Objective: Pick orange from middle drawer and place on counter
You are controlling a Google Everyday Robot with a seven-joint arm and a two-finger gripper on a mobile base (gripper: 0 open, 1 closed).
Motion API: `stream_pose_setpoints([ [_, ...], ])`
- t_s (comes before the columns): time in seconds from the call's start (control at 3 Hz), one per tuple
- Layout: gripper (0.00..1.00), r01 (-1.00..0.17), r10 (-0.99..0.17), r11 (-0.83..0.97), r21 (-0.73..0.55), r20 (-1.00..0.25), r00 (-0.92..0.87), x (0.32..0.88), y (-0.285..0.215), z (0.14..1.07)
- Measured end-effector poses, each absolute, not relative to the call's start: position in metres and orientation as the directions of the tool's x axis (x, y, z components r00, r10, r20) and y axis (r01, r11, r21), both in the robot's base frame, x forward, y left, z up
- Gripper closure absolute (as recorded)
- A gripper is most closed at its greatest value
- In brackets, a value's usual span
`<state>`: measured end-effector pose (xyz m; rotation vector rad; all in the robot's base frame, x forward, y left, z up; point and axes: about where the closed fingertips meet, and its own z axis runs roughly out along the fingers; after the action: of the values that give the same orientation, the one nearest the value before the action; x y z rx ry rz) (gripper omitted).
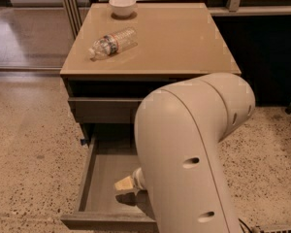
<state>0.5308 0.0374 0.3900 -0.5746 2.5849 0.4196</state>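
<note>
The middle drawer (99,171) is pulled open at the bottom of the dark grey cabinet, and part of its flat bottom shows. My gripper (126,184) is low inside the drawer, near its middle, at the end of my bulky cream arm (189,154). The arm covers the right half of the drawer. The orange is hidden or out of view. The glossy tan counter (179,38) is the cabinet's top, above and behind the gripper.
A clear plastic bottle (112,41) lies on its side at the counter's left. A white bowl (122,5) stands at its back left. A shut drawer front (102,109) sits above the open one. Speckled beige floor (29,149) surrounds the cabinet.
</note>
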Motion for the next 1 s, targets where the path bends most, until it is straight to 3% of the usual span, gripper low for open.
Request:
stream_pose_setpoints([
  [1.0,0.0,-0.376,-0.281,0.914,0.153,-0.431,-0.857,0.535,0.003,0.373],
])
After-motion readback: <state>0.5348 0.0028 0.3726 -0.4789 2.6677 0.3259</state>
